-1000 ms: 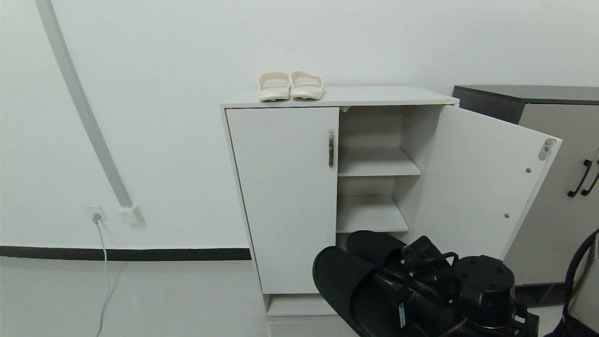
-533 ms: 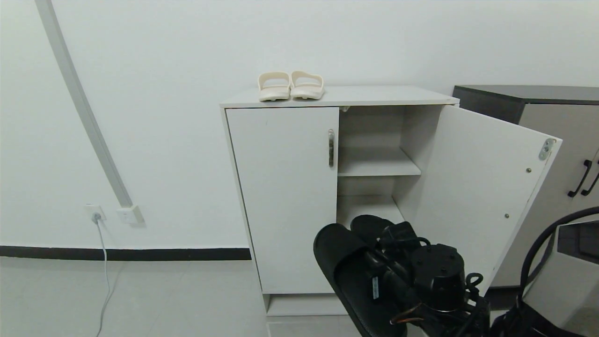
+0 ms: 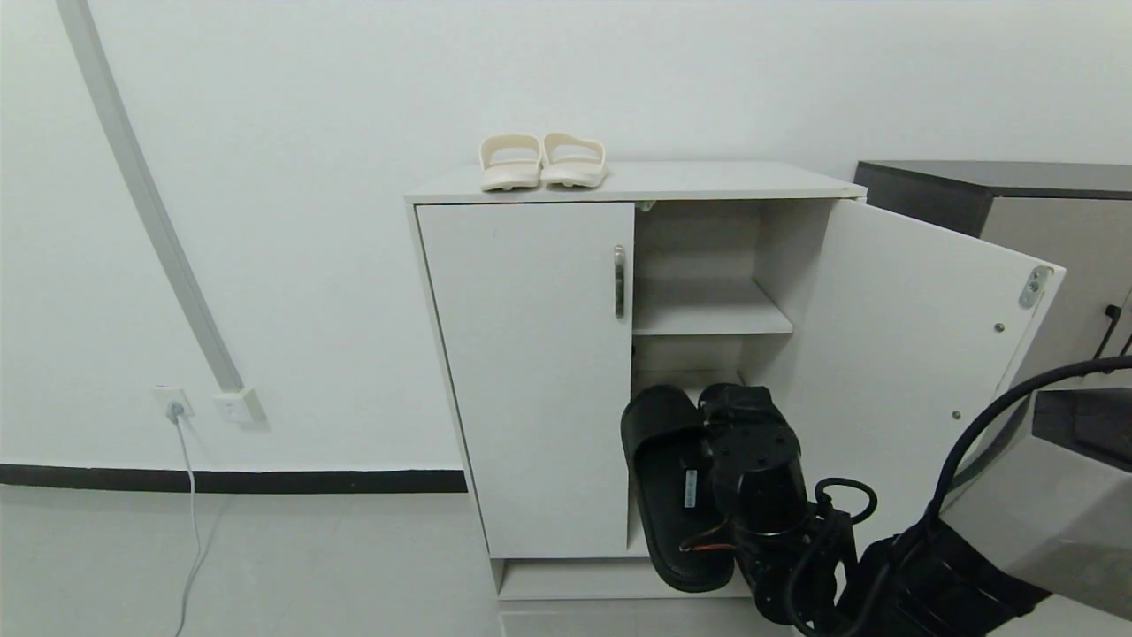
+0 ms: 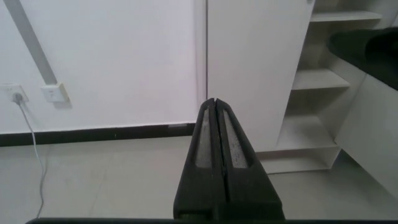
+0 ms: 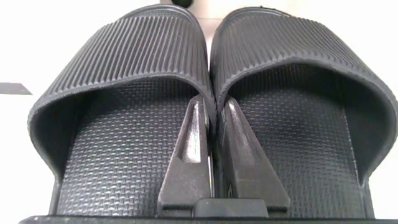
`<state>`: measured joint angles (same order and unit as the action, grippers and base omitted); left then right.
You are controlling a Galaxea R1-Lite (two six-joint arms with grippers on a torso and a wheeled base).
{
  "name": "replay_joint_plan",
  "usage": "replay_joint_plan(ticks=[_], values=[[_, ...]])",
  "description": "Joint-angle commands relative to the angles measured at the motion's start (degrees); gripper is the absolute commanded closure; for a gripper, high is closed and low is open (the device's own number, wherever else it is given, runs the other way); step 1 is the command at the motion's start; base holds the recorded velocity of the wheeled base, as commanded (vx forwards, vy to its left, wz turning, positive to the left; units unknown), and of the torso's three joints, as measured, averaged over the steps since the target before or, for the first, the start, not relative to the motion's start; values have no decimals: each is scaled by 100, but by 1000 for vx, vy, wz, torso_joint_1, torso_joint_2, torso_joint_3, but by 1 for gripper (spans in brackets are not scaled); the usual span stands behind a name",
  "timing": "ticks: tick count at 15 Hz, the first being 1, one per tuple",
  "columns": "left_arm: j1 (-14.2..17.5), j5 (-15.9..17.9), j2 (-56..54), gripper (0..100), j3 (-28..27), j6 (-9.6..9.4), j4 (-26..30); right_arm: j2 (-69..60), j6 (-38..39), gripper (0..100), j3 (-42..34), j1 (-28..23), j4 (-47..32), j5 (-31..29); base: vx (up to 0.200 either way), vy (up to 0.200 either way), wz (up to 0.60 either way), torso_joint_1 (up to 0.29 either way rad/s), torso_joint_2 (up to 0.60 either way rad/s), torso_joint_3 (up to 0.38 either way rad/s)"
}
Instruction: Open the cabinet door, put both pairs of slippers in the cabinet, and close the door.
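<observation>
Cabinet (image 3: 725, 180): right door (image 3: 893, 354) open, left door (image 3: 522, 372) shut. Black slippers (image 3: 668, 478), side by side, are clamped at their inner edges by the right hand (image 5: 212, 106). Their toes are at the mouth of the open compartment, below the upper shelf (image 3: 707, 314). Cream slippers (image 3: 542, 162) rest on the cabinet top. Left hand (image 4: 215, 102): fingers pressed together.

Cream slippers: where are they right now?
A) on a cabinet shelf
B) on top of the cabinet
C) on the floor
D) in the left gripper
B: the cream slippers sit side by side on the cabinet top; the right gripper holds the black slippers.
</observation>
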<state>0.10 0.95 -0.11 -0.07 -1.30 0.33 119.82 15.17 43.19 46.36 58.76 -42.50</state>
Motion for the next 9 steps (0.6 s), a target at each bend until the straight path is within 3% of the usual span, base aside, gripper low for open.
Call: replay_joint_plan(ticks=[1, 3, 9], values=[[-1, -7, 20, 100, -1, -1, 2, 50, -5, 100, 5, 13, 13, -4, 0, -200, 0, 7, 2, -7], [-1, 2, 20, 100, -1, -1, 2, 76, -5, 100, -4, 13, 22, 5, 0, -200, 0, 0, 5, 0], [-1, 2, 20, 100, -1, 34, 2, 323, 22, 100, -48, 5, 171, 57, 0, 0, 0, 0, 0, 0]])
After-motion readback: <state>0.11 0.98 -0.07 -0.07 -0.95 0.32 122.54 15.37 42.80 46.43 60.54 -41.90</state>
